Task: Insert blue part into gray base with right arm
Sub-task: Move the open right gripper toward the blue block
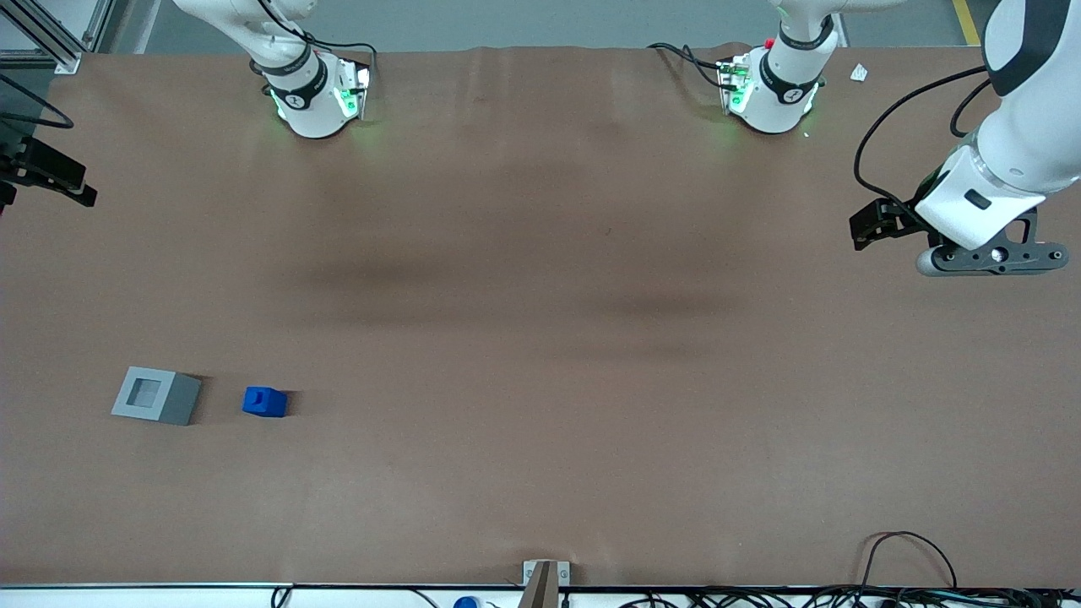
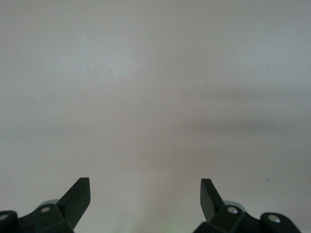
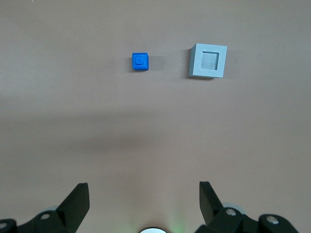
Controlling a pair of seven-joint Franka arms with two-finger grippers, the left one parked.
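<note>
Right arm's gripper [image 3: 144, 194], fingers apart and empty, hangs above the brown surface [image 1: 540, 338]; blue part [image 1: 264, 401] sits just beside gray base [image 1: 156, 396], risking a nudged base on descent.

Matt surfaces, plastic parts

The gripper [image 3: 144, 204], fingers spread, hung over matt brown table [image 1: 540, 295]; blue part [image 3: 140, 61] and gray base [image 3: 208, 61] looked smooth plastic.
</note>
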